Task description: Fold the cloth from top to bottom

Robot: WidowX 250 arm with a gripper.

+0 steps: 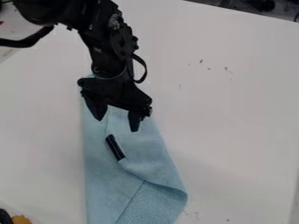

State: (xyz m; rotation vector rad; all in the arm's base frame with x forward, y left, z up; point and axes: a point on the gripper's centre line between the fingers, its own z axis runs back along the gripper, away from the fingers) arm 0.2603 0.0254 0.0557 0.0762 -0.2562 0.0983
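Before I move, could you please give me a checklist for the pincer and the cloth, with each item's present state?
1. Pincer open: ok, its fingers stand apart.
2. Pincer over the cloth: ok, it hangs over the part toward the top of the view.
3. Fingertips touching the cloth: cannot tell, their height is unclear from this angle.
4. Cloth lying square in one layer: not ok, layers overlap with a slanting edge in the lower part.
5. Cloth free of loose things: not ok, a short black rod lies on it, just below the pincer in the view.
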